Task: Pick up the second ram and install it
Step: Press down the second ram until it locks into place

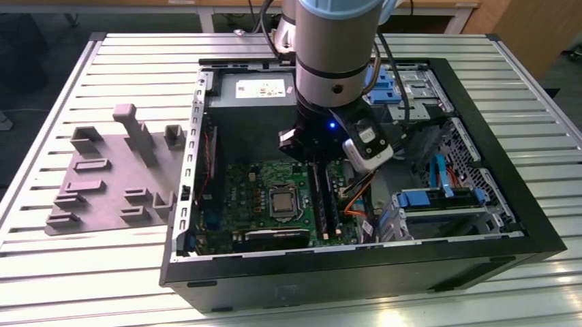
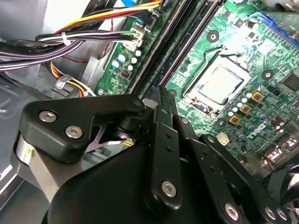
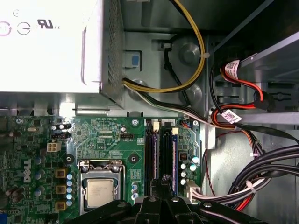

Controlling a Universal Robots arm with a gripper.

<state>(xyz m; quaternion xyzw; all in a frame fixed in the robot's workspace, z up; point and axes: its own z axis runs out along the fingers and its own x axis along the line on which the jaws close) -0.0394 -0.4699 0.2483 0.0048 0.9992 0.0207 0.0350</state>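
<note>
One open computer case (image 1: pixel 509 248) on a ribbed metal table (image 1: pixel 118 272), grey tray (image 1: pixel 109 184) beside it, claw (image 1: pixel 320 167) shut

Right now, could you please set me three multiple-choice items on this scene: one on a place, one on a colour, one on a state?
1. Where is the hand?
A. Over the grey tray on the table
B. Inside the open computer case, low over the green board's memory slots
C. Outside the case, above the slatted table

2. What colour is the board around the processor socket?
A. Green
B. Red
C. White

3. How is the computer case?
A. Shut with its side panel on
C. Standing upright
B. Lying open, its inside showing

Answers: 1 B, the exterior view shows the arm reaching down into the case at the slots. 2 A, both wrist views show a green board. 3 B, the board and the cables lie uncovered.
</note>
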